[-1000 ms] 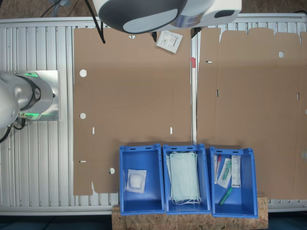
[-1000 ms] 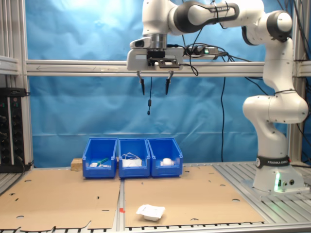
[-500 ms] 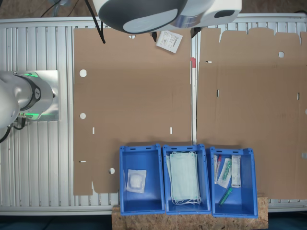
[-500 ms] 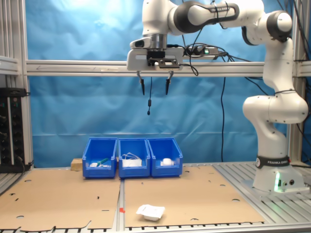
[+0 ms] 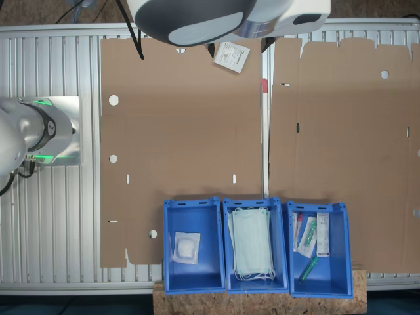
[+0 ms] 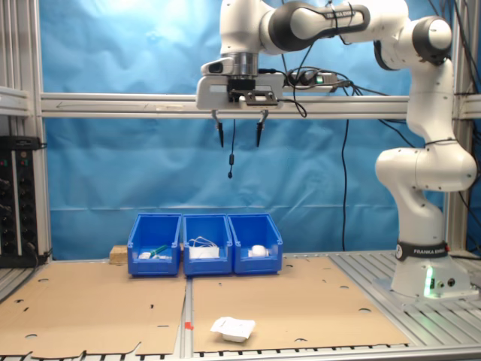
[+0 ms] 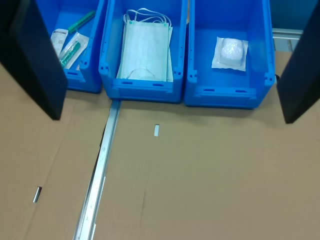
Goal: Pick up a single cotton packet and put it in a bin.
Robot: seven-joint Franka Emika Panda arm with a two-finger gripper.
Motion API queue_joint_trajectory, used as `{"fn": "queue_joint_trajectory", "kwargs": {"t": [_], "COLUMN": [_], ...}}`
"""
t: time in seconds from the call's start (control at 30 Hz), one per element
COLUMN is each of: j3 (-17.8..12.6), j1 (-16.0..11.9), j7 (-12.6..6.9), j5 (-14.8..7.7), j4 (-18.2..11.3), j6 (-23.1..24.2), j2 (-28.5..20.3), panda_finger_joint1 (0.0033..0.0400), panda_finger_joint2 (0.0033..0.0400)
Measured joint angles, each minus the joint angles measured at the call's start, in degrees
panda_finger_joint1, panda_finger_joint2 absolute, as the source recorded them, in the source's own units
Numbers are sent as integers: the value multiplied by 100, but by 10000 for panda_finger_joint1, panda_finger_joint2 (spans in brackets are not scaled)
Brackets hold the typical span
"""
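Observation:
The cotton packet (image 5: 231,56), a small white square with dark print, lies on the brown cardboard near the table edge farthest from the bins; in the second exterior view the cotton packet (image 6: 233,328) is at the front. My gripper (image 6: 239,143) hangs high above the table, open and holding nothing, pointing straight down. In the wrist view its dark fingers (image 7: 35,60) frame the cardboard and the bins below. Three blue bins stand in a row: one (image 5: 191,203) holds a plain white pad packet, the middle one (image 5: 246,202) pale green masks, the third (image 5: 315,207) several small wrapped items.
Two brown cardboard sheets (image 5: 184,144) cover the slatted metal table, with a gap (image 7: 102,160) between them. The robot base (image 6: 425,278) stands at the second exterior view's right. A wooden board (image 5: 259,303) sits under the bins. A blue curtain backs the scene.

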Motion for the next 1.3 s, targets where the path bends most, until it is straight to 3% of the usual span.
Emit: {"fn": "queue_joint_trajectory", "kwargs": {"t": [1.3], "j3": [10], "j1": [111], "j7": [0], "j5": [0], "j4": [0], "j6": [0], "j2": [0], "panda_finger_joint1": [400], "panda_finger_joint2": [400]}}
